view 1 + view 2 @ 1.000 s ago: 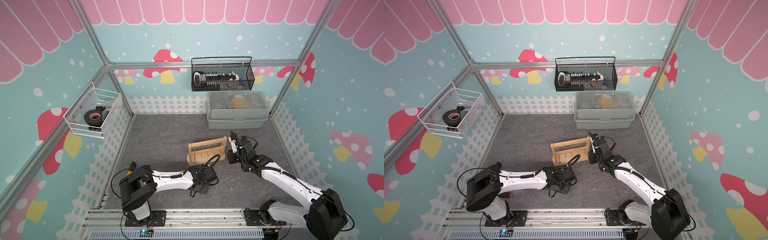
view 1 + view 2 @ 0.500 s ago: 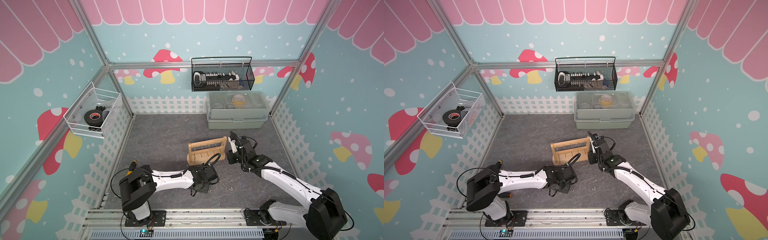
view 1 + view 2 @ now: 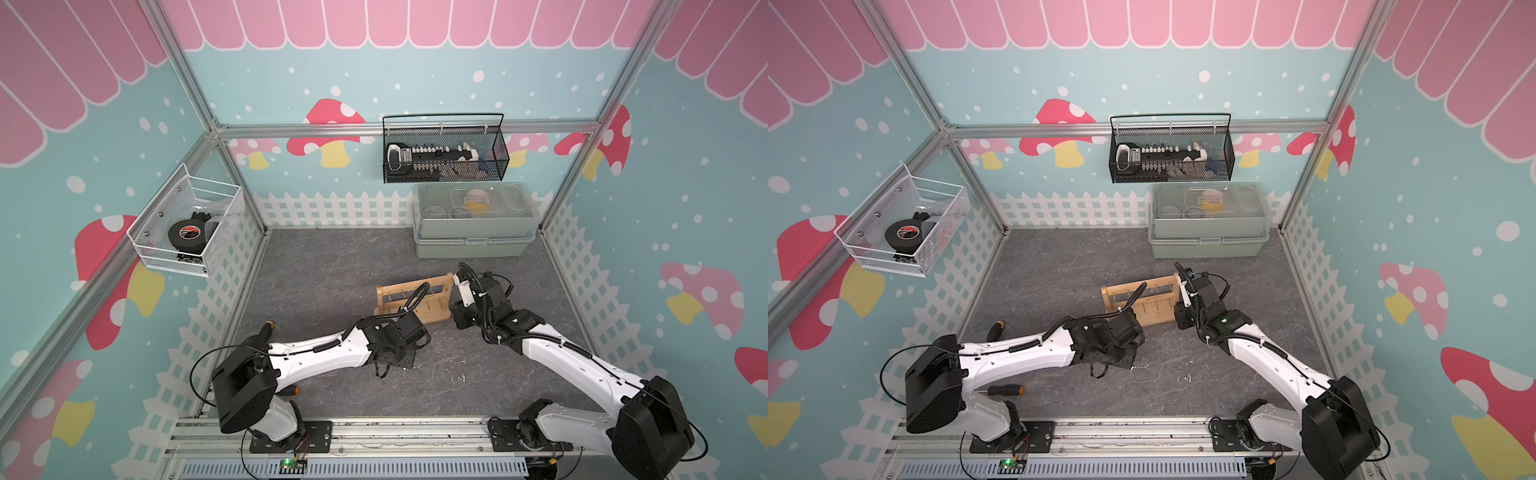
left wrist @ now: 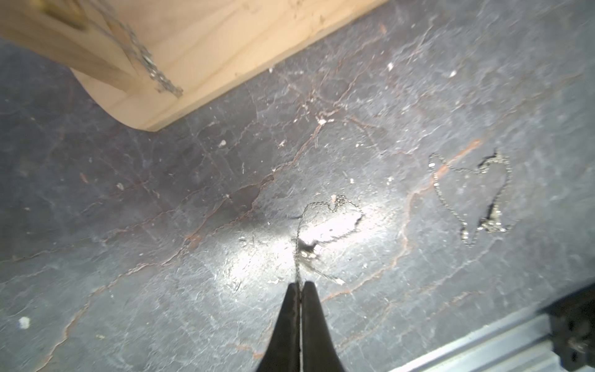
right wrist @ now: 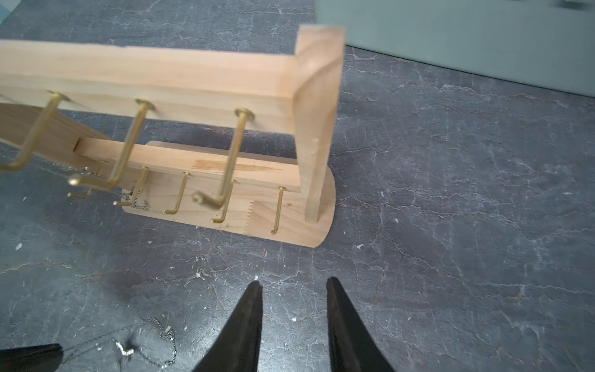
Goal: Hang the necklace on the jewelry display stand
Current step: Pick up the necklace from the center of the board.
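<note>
Both arms have white shell links and black joints. Left arm (image 3: pixel 316 357) & right arm (image 3: pixel 582 374) each have a big black shoulder housing (image 3: pixel 245 390). Ribbed black cable conduit (image 3: pixel 328 344) is tied along each link w/ thin black wire loops nr the base plate (image 3: pixel 320 432). Small green LED (image 3: pixel 514 320) on right wrist unit. Right gripper (image 5: pixel 293 280) fingers (image 5: pixel 246 322) are matte black & taper to pts.

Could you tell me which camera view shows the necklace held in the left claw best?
The left wrist view: the necklace runs as a thin chain from the shut left claw across the floor. The right wrist view catches it only at the picture's edge. In both top views it cannot be made out.
</note>
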